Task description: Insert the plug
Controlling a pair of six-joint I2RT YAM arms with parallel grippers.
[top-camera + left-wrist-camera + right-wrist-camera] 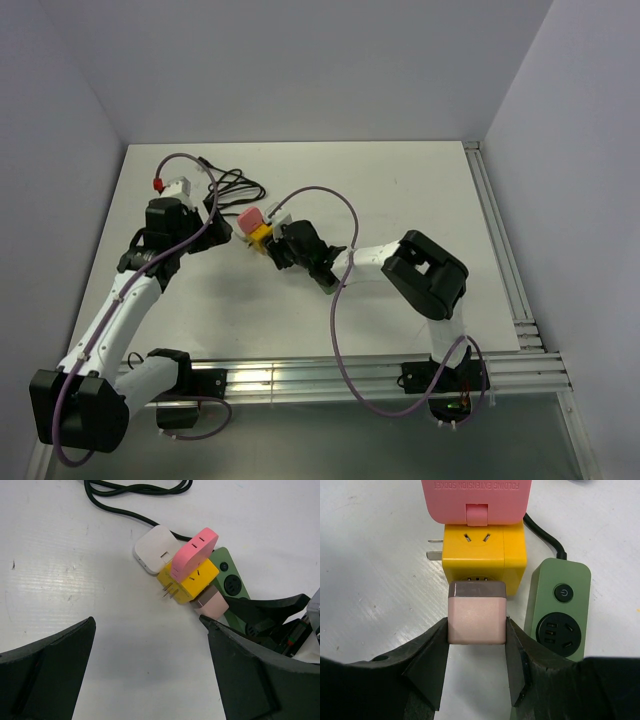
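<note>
A rose-gold plug cube [477,612] is held between my right gripper's [477,630] fingers, its front pressed against the near face of a yellow adapter cube [484,550]. A pink extension block [476,500] sits on the yellow cube's far side. Two metal prongs stick out of the yellow cube's left side. In the left wrist view the plug [211,603], yellow cube [190,580] and pink block [194,554] lie together beside a white adapter [156,548]. My left gripper [150,645] is open and empty over bare table near them. In the top view the cluster [258,228] lies between both grippers.
A green power strip [560,609] with a power button and socket lies just right of the plug; it also shows in the left wrist view [229,577]. A black cable [135,490] coils behind the white adapter. The white housing with a red cable connector at the far left is part of my left arm.
</note>
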